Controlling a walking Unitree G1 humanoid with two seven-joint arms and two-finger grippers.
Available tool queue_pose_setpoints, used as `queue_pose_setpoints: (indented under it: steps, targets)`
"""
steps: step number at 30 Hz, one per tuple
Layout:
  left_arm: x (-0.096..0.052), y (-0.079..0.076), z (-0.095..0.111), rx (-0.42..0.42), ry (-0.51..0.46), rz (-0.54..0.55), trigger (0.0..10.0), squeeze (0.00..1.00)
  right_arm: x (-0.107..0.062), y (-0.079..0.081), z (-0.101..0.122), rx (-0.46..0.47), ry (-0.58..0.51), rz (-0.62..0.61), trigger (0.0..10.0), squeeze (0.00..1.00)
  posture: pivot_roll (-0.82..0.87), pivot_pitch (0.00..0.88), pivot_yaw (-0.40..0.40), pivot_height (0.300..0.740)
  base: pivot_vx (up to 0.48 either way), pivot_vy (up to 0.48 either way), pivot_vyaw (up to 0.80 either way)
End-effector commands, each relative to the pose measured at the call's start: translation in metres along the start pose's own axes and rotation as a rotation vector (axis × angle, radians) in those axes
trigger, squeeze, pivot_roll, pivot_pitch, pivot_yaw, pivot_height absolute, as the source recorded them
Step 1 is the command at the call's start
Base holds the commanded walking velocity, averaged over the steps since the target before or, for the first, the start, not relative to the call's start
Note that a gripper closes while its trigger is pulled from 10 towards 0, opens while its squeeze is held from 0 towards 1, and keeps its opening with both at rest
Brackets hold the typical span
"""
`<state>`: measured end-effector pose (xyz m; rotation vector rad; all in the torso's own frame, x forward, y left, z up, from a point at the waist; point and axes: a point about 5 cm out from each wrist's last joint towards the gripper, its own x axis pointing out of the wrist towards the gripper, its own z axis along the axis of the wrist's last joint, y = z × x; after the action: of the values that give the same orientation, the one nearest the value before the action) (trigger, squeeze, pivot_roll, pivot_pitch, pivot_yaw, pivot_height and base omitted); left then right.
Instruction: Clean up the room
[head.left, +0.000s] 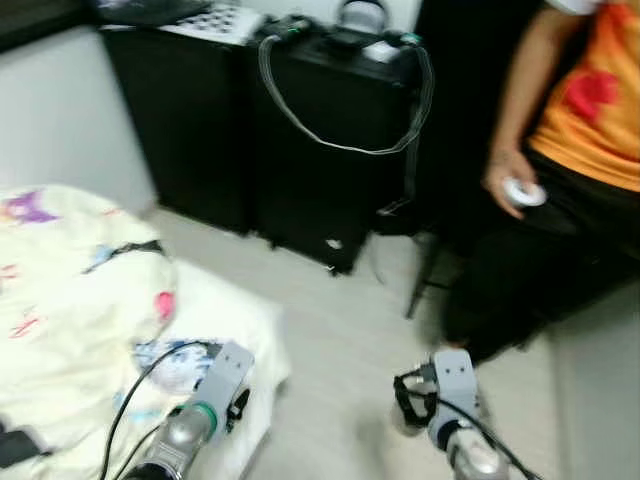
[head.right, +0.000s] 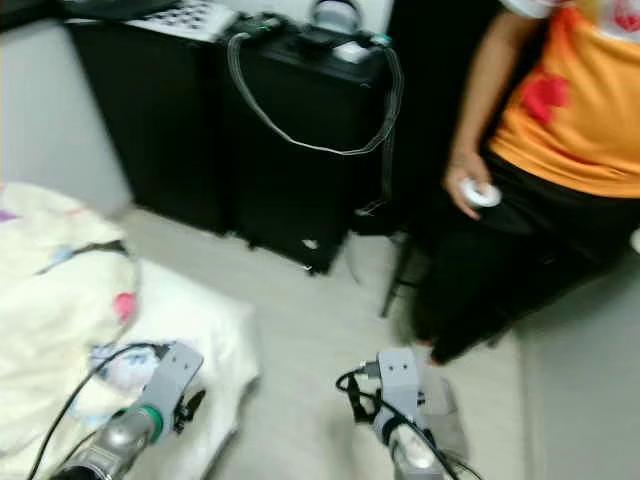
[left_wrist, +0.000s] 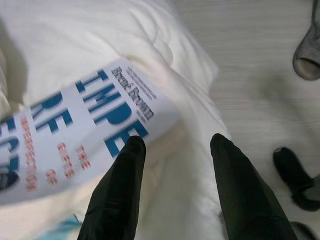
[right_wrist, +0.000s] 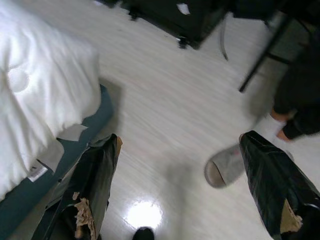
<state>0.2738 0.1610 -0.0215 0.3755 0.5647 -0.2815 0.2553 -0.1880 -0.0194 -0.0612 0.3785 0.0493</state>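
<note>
A white book with blue and orange lettering (left_wrist: 85, 125) lies on the white duvet (head.left: 235, 315) at the bed's corner. My left gripper (left_wrist: 175, 142) hovers open just over the book's edge, one finger (left_wrist: 122, 180) above the cover and the other above the duvet. From the head it appears low on the left (head.left: 238, 405), beside the book (head.left: 170, 365). My right gripper (right_wrist: 181, 142) is wide open above the pale wood floor with nothing between its fingers, seen low at centre right (head.left: 408, 400). A grey slipper (right_wrist: 225, 167) lies on the floor below it.
A person in an orange shirt (head.left: 590, 110) sits close on the right, holding a white controller (head.left: 522, 193). Black cabinets and a black case (head.left: 330, 130) with a grey cable line the far wall. A cream patterned blanket (head.left: 70, 290) covers the bed. Black chair legs (head.left: 425, 270) stand nearby.
</note>
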Motion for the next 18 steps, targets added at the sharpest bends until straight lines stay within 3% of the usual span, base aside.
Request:
queue_pose_setpoints:
  steps: [1, 18]
  targets:
    - [-0.0009, -0.0044, -0.0048, 0.005, 0.019, -0.015, 10.0, 0.0, -0.0035, -0.0019, -0.0067, -0.004, 0.026, -0.007, 10.0, 0.0, 0.0, 0.038, 0.015, 0.734, 0.0, 0.0, 0.69]
    - [-0.0004, -0.0048, -0.0036, 0.012, 0.018, -0.02, 10.0, 0.0, -0.0023, -0.0004, -0.0042, 0.004, 0.014, 0.014, 10.0, 0.0, 0.0, 0.032, 0.016, 0.734, 0.0, 0.0, 0.69]
